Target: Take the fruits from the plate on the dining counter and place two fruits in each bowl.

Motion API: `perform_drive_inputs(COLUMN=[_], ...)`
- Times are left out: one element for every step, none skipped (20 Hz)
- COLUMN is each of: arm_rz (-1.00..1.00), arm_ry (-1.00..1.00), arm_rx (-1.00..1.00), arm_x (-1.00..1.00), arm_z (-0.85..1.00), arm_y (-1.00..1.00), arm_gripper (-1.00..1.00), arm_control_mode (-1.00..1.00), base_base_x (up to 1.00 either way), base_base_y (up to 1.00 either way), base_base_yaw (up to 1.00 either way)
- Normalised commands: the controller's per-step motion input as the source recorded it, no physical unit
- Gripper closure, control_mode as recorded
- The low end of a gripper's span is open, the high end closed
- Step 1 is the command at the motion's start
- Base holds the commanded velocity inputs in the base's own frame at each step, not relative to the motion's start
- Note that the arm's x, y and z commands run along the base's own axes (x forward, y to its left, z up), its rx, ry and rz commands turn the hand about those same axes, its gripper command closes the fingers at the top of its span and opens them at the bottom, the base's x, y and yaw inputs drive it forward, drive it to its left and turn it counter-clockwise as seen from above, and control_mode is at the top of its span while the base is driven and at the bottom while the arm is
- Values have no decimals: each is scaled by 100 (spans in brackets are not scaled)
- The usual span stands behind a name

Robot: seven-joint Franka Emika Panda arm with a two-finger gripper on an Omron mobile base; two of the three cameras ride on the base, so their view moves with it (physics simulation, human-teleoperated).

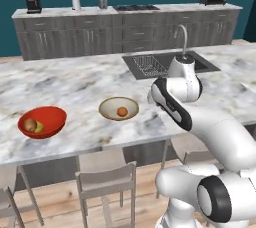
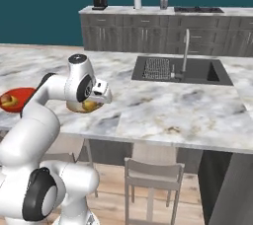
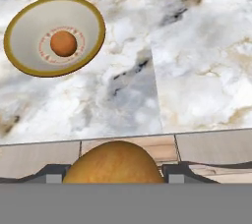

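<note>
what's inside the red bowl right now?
The red bowl holds two fruits: one brownish-red, one yellow, touching. The near wall hides their undersides. The gripper holds a fourth, orange-yellow fruit.

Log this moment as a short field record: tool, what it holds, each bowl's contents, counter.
tool: closed on a fruit
held fruit: rounded, yellow-orange, between the fingertips, above the counter's edge
tan bowl: holds one small orange; second fruit not yet in
red bowl: two fruits inside, one brownish, one yellow
dining counter: marble top, both bowls near its front edge
sink: set in the counter beyond the bowls
</note>
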Motion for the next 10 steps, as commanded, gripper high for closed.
perform_drive_inputs(arm_rz=[0, 0, 0, 0, 0, 0, 0, 0, 0, 0], arm_ry=[0, 0, 0, 0, 0, 0, 0, 0, 0, 0], arm_rx=[0, 0, 0, 0, 0, 0, 0, 0, 0, 0], arm_x=[0, 0, 0, 0, 0, 0, 0, 0, 0, 0], arm_z=[0, 0, 0, 0, 0, 0, 0, 0, 0, 0], arm_y=[0, 0, 0, 0, 0, 0, 0, 0, 0, 0], arm_gripper=[100, 100, 100, 100, 100, 100, 100, 100, 100, 100], arm_control_mode=[100, 100, 100, 100, 100, 100, 100, 100, 100, 100], base_base_x=[3, 0, 1, 23, 22, 28, 41, 56, 59, 64], base_base_y=[52, 66, 64, 79, 81, 63, 47, 44, 37, 32], base_base_yaw=[3, 1, 0, 0, 0, 1, 2, 0, 0, 0])
